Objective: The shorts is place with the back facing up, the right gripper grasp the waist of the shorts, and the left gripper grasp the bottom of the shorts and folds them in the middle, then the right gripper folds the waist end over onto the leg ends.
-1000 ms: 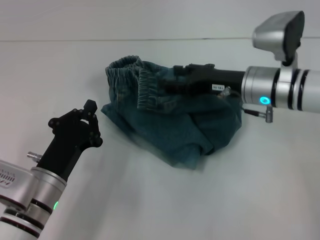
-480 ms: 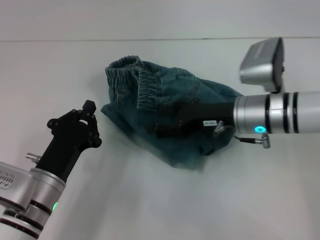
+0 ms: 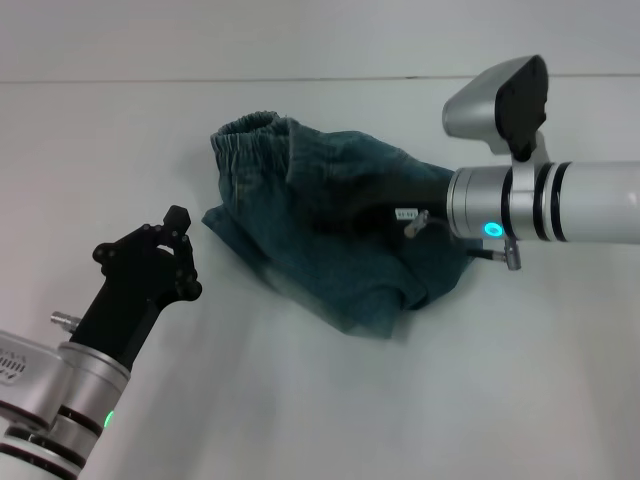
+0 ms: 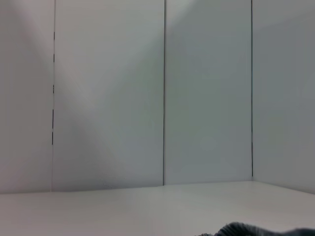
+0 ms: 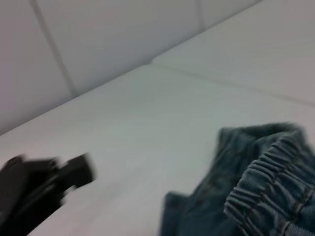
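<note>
The shorts [image 3: 350,250] lie in a rumpled, folded heap of blue-green denim on the white table. The waist of the shorts [image 3: 245,135], a ruffled elastic band, is at the heap's far left end and shows close up in the right wrist view [image 5: 275,196]. My right gripper [image 3: 345,205] reaches in from the right over the heap, its black labelled body showing and its front end buried in a fold of denim. My left gripper [image 3: 178,228] is held apart at the lower left, shut and empty. The leg ends are hidden in the folds.
The white table [image 3: 300,400] spreads all around the heap, with its back edge meeting a pale panelled wall [image 4: 162,98]. The right arm's silver wrist and camera housing [image 3: 500,95] hang over the shorts' right side. The left gripper [image 5: 44,184] also shows in the right wrist view.
My right gripper dropped from above the heap to its middle, then shifted back toward the waist end. Denim now covers its front and the inner ruffled band no longer shows. Left arm barely moved.
</note>
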`<state>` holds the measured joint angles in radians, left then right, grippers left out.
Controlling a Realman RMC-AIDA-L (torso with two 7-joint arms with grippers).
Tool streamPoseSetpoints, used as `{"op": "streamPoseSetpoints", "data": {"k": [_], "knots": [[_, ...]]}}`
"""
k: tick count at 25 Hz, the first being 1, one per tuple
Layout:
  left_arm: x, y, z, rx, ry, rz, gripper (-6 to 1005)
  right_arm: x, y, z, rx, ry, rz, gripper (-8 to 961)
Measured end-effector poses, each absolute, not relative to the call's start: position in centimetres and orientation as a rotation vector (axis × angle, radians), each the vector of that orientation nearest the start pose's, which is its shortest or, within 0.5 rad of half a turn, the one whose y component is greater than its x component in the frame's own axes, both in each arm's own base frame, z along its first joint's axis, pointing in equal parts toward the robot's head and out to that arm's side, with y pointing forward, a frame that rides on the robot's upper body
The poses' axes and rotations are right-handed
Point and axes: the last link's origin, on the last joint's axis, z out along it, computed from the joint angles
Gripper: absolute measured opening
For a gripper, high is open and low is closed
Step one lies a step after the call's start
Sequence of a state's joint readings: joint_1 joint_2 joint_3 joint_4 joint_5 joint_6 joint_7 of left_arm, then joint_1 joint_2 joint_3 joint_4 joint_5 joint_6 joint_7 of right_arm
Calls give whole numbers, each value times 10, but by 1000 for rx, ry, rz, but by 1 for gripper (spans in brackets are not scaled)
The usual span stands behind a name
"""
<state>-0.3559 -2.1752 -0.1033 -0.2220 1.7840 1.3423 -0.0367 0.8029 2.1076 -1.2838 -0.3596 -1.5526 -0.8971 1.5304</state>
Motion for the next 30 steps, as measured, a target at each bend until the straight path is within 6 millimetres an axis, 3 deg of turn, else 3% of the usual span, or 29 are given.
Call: {"op": "streamPoseSetpoints", "data": {"k": [12, 20, 25, 30], "knots": [[-286, 259, -94, -1816, -504, -811, 5, 203, 423, -80, -2428, 788, 494, 752], [-286, 259, -94, -1820, -503, -813, 6, 220, 433, -61, -2307, 795, 474, 754], [-285, 260, -96, -1842, -494, -809, 7, 225, 425, -49, -2311, 742, 522, 755], [-281, 262, -100, -1965, -464, -846, 8, 228, 392, -33, -2405, 653, 687, 755]]}}
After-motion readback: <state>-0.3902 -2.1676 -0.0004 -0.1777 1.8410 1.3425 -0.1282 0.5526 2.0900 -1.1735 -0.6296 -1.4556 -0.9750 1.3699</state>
